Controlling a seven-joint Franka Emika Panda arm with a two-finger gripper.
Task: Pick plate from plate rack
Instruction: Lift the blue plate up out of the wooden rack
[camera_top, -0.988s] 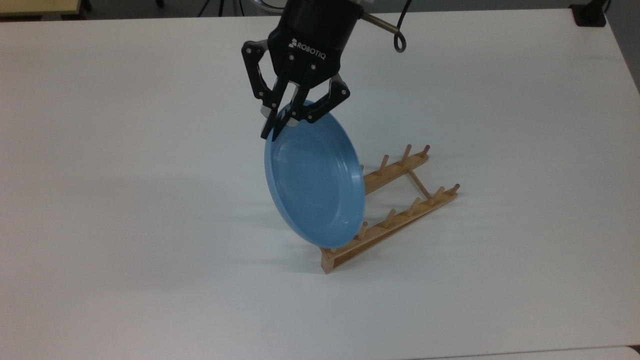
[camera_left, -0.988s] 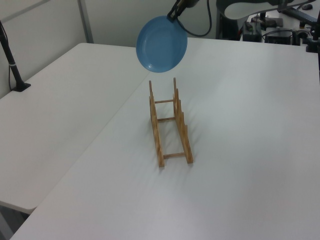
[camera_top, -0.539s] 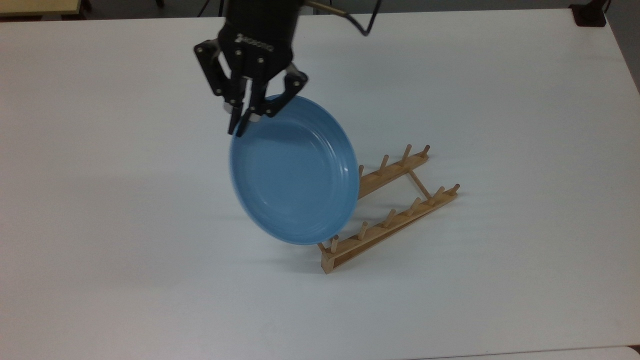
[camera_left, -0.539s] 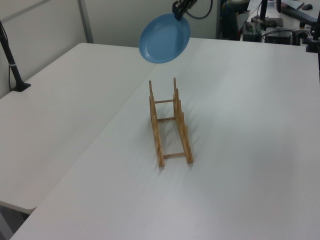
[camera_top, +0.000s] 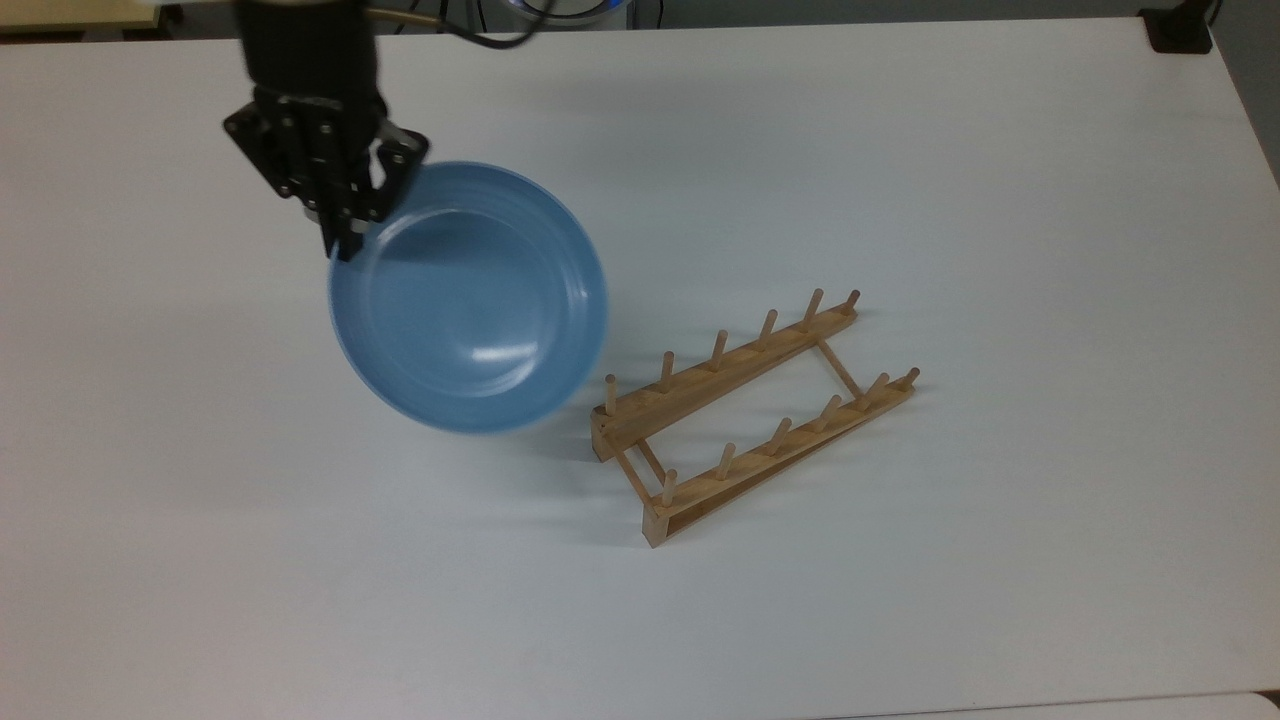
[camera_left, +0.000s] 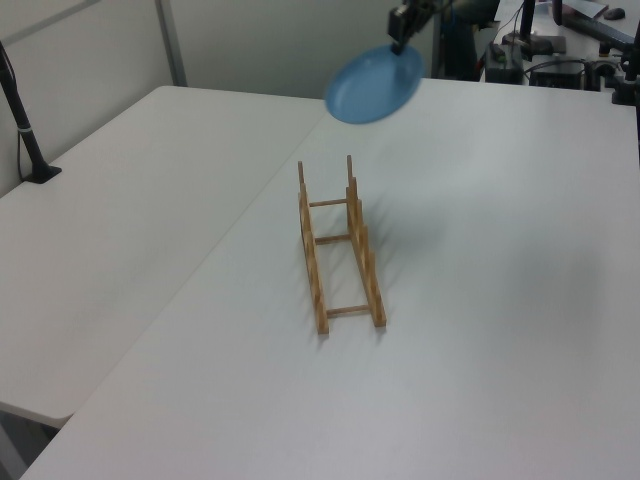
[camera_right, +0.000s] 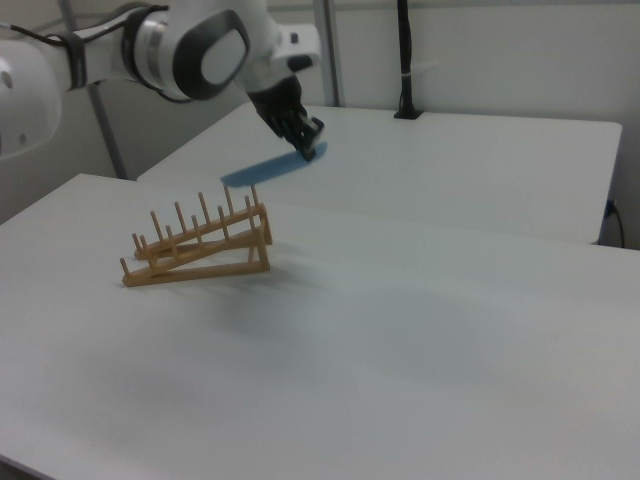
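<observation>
Plate (camera_top: 468, 300) hanging clear of the white table (camera_top: 900, 150), pinched by its rim in the closed fingers of the black gripper (camera_top: 340, 225), which is holding it well to the top view's left of the plate rack (camera_top: 750, 420). In the right view the plate (camera_right: 270, 167) is tilting nearly flat above the far end of the rack (camera_right: 200, 245), which is standing on the table with no plate between its pegs.
</observation>
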